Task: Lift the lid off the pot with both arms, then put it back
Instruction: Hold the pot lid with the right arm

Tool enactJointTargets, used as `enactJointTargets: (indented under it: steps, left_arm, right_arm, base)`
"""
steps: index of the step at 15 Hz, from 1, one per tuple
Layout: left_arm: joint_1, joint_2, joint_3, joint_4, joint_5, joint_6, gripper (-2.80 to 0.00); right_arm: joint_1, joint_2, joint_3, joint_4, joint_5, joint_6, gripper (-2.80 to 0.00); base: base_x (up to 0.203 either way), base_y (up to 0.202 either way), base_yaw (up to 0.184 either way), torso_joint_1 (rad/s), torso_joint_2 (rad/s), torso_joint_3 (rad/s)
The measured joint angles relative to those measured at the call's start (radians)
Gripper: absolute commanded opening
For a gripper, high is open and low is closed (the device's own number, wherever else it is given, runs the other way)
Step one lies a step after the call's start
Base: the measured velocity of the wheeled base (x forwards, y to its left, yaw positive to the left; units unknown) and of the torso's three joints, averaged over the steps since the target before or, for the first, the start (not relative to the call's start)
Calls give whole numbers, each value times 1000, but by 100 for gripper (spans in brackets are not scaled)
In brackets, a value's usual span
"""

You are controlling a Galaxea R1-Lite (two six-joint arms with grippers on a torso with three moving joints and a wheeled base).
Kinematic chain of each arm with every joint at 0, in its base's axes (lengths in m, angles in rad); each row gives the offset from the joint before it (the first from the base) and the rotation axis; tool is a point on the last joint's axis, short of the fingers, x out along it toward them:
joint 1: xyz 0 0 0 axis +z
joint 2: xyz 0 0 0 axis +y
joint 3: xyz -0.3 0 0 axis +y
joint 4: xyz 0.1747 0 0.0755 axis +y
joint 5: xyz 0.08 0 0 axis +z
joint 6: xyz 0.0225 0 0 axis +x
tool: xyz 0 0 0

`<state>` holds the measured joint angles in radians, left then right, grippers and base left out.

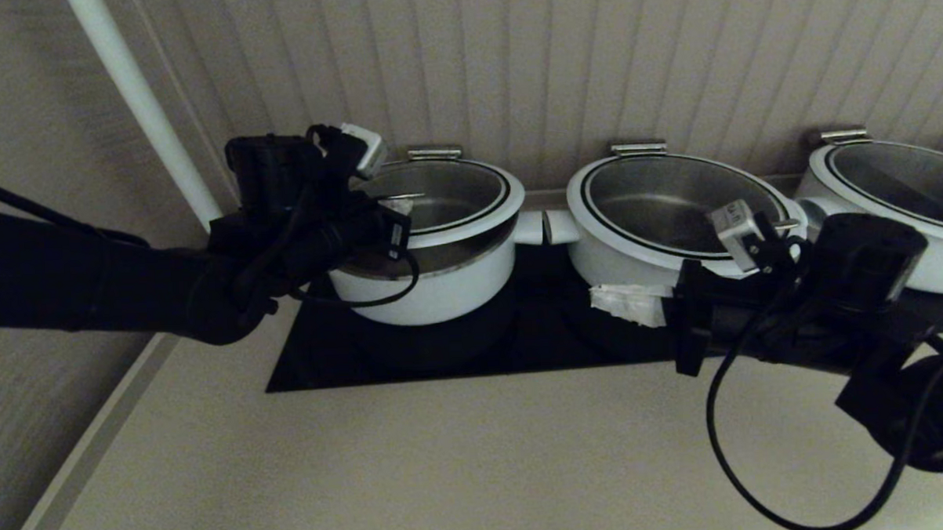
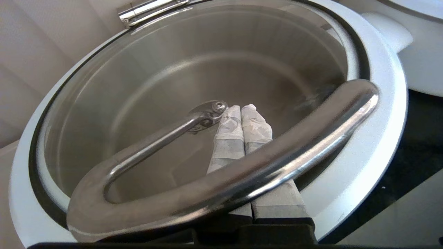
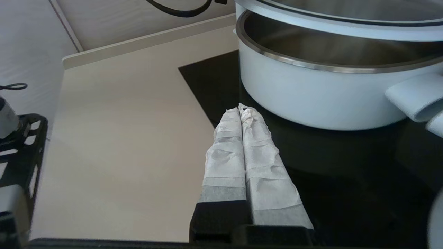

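Observation:
The lid [image 1: 469, 206] hangs tilted above the pot [image 1: 433, 290], with a gap between them on the near side; the right wrist view shows the lid [image 3: 346, 24] clear of the pot's steel rim [image 3: 311, 100]. My left gripper [image 1: 395, 209] is shut, and its taped fingers [image 2: 256, 124] are slid under the steel bar handle [image 2: 277, 155] with nothing between them. My right gripper [image 1: 598, 298] is also shut and holds nothing. It hovers low over the black cooktop [image 1: 326, 364], to the right of the pot, with its tips [image 3: 240, 108] close to the pot's base.
Two wider white pots with lids [image 1: 673, 203] [image 1: 900, 179] stand to the right along the ribbed wall. A white pipe [image 1: 136, 96] rises at the back left. Beige counter [image 1: 447, 470] lies in front. A black rack [image 3: 20, 145] shows in the right wrist view.

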<state>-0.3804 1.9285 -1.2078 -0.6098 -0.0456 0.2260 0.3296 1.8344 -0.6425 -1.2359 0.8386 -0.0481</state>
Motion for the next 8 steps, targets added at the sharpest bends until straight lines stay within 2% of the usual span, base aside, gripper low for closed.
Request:
enactJointTargets:
  steps: [8]
  left_arm:
    - [1,25,-43,1,-2,2,-280]
  right_arm:
    - [72,109,-156,-4,-104,0,-280]
  base:
    - [0,0,0,0,0,0]
